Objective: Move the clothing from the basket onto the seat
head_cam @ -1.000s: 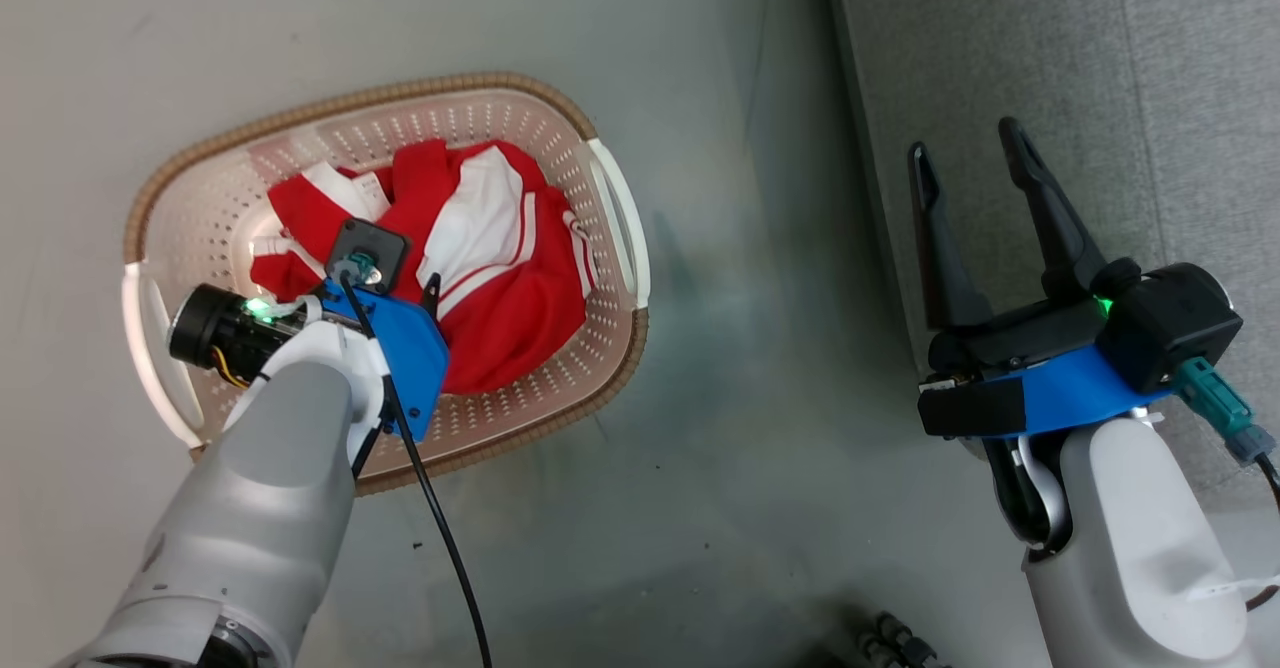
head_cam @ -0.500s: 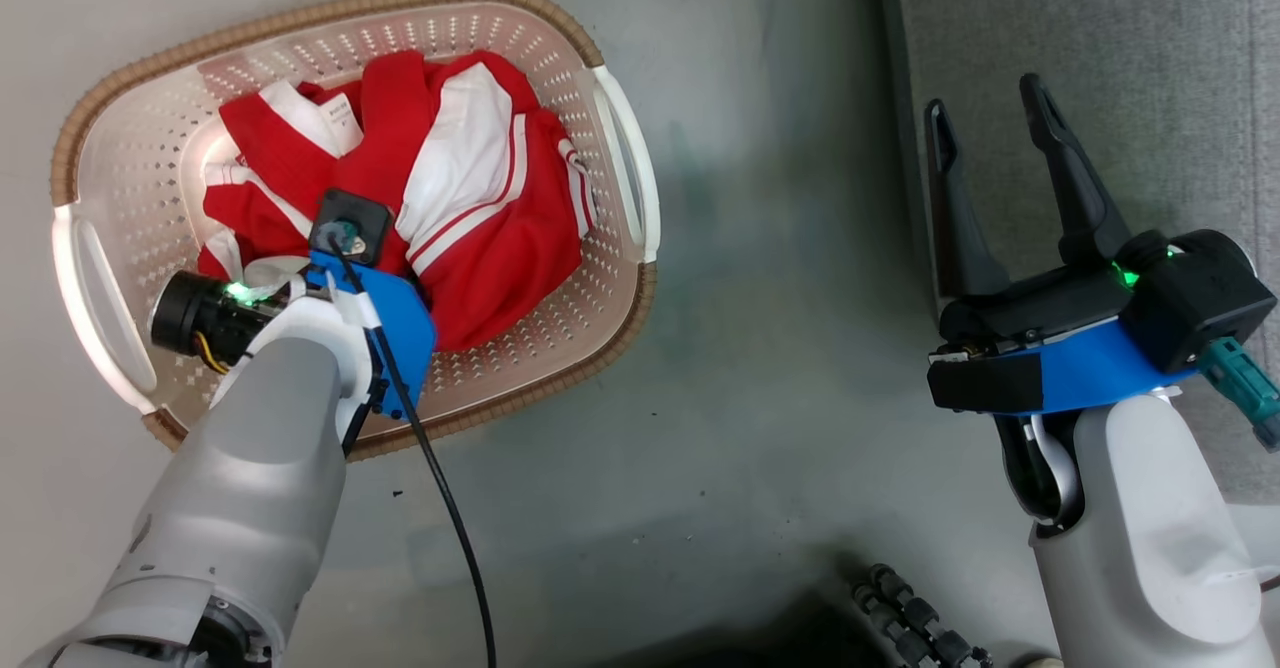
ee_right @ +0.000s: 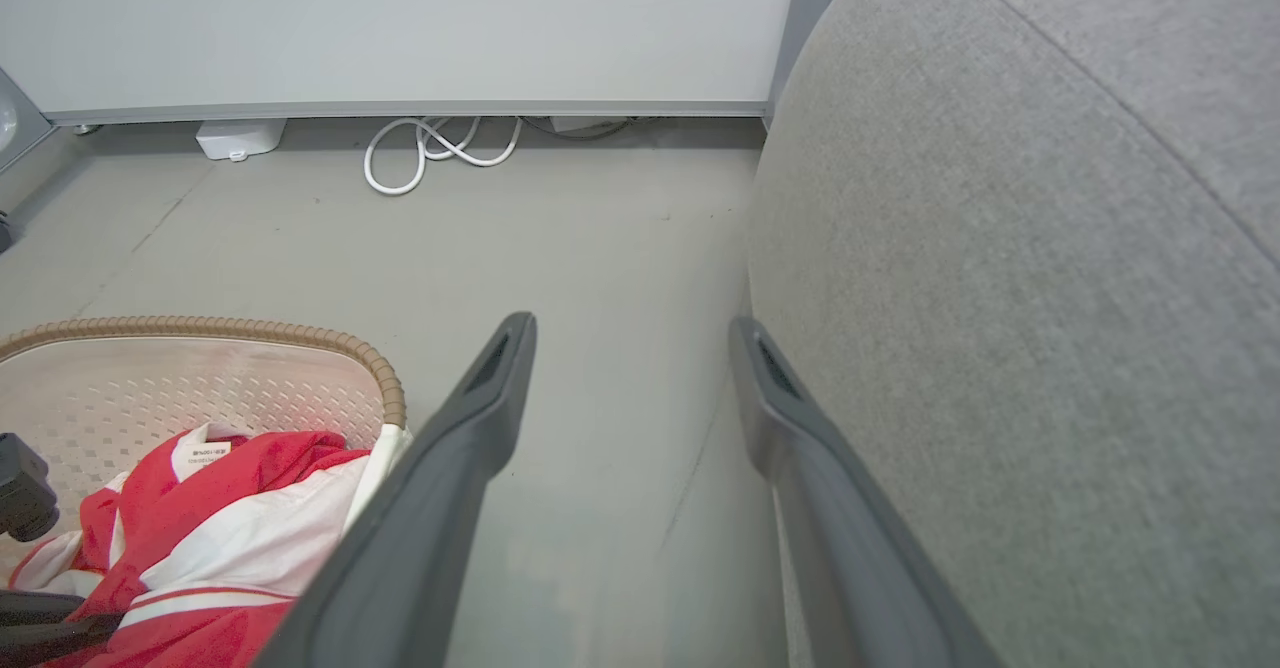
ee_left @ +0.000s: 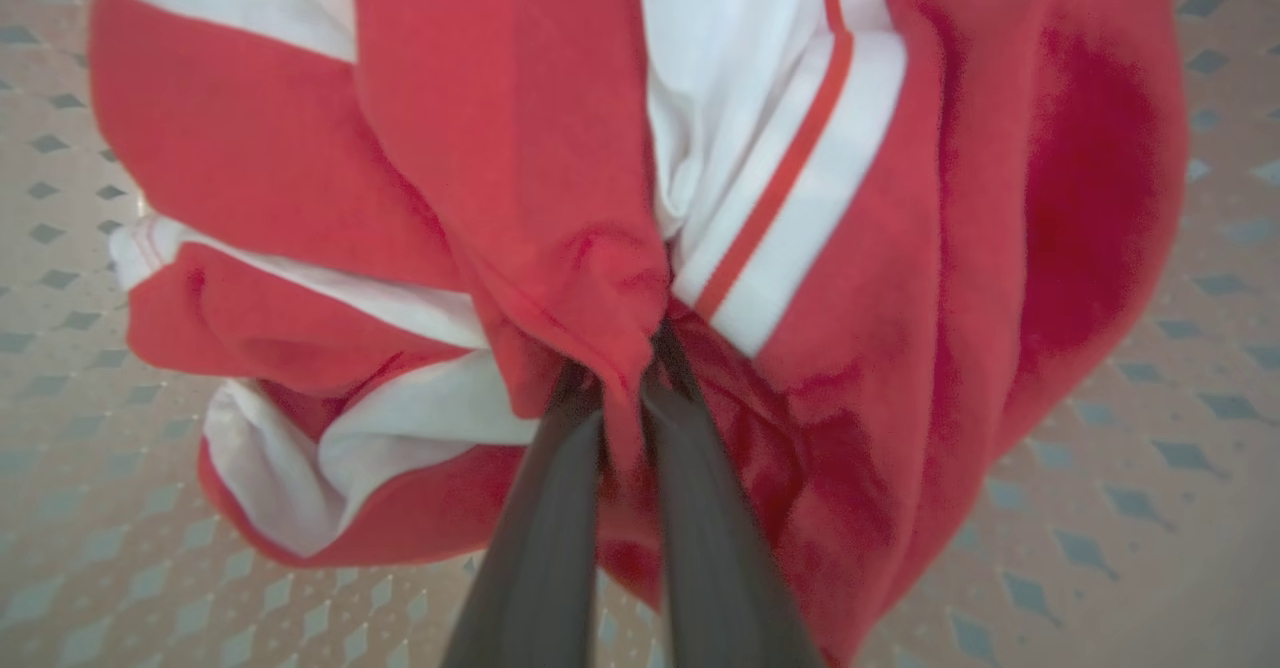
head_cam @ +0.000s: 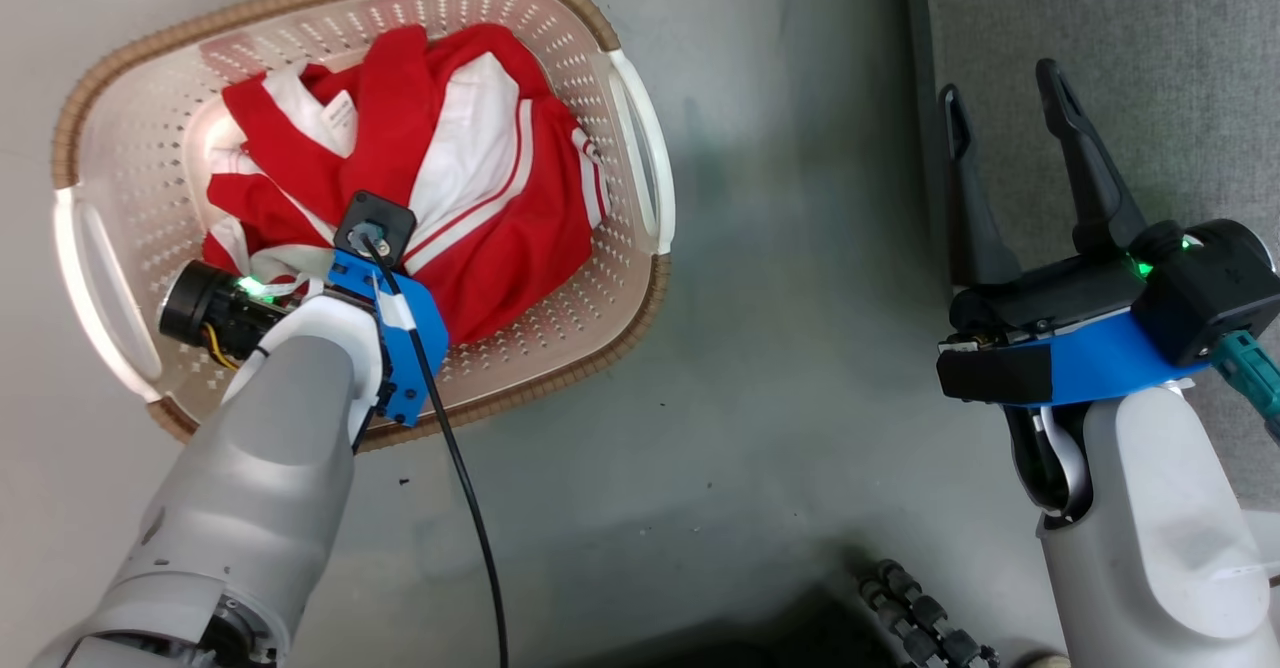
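The clothing point(head_cam: 480, 178), bright red with white panels and striped trim, lies bunched in the cream perforated basket point(head_cam: 300, 8) on the floor at the upper left. My left arm reaches down into the basket. In the left wrist view my left gripper point(ee_left: 625, 368) is shut on a pinched fold of the clothing point(ee_left: 900, 248), which looks gathered up toward the fingers. My right gripper point(head_cam: 1000, 98) hangs open with nothing in it, beside the front edge of the grey seat point(head_cam: 1150, 38). The right wrist view shows the seat point(ee_right: 1050, 298), basket rim point(ee_right: 250, 328) and clothing point(ee_right: 230, 538).
Grey floor separates basket and seat. A black cable point(head_cam: 460, 488) trails from my left wrist. A black ribbed hose point(head_cam: 920, 618) lies at the bottom edge. By the far wall lie a white cable coil point(ee_right: 440, 148) and a small white box point(ee_right: 238, 136).
My left gripper has shut on the clothing, and the fabric now bunches up toward it. The head camera shifted, so the whole picture moved. My right gripper stays open.
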Motion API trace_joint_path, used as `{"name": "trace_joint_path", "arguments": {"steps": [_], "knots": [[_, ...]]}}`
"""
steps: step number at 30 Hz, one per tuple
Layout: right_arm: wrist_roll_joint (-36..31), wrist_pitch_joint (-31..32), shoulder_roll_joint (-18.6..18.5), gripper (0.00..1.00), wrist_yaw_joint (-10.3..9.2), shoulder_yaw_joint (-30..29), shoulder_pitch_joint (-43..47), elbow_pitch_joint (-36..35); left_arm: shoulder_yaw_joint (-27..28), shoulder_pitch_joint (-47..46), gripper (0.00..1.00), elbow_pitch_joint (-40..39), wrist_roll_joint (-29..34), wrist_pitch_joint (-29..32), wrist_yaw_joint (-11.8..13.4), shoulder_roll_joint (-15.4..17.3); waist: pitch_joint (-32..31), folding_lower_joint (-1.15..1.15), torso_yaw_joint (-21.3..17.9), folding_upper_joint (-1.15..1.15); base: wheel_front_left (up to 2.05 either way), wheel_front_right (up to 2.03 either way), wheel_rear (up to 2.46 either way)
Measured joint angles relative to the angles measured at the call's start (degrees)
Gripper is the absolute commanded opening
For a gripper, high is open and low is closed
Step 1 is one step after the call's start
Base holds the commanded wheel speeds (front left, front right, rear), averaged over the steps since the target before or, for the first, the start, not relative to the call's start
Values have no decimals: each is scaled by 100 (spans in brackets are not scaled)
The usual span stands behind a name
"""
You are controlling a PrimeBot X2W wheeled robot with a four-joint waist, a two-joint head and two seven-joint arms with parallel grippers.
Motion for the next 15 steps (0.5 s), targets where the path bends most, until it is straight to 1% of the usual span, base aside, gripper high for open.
{"name": "trace_joint_path", "arguments": {"steps": [3,7,13,15], "knots": [[-34,0,0,100,0,-20,5,15,-33,0,0,3,-26,-174,-5,-64,-96,0,43,0,0,0,0],[-64,0,1,100,0,-4,37,76,-62,8,0,1,-97,-566,-34,-172,-309,0,114,0,0,0,0],[-101,0,2,100,0,-11,99,178,-20,72,0,-93,-313,-1372,-111,-308,-732,0,248,0,0,0,0],[-127,0,1,100,0,-9,122,213,-1,115,0,-108,-399,-1551,-124,-348,-888,0,296,0,0,0,0]]}}
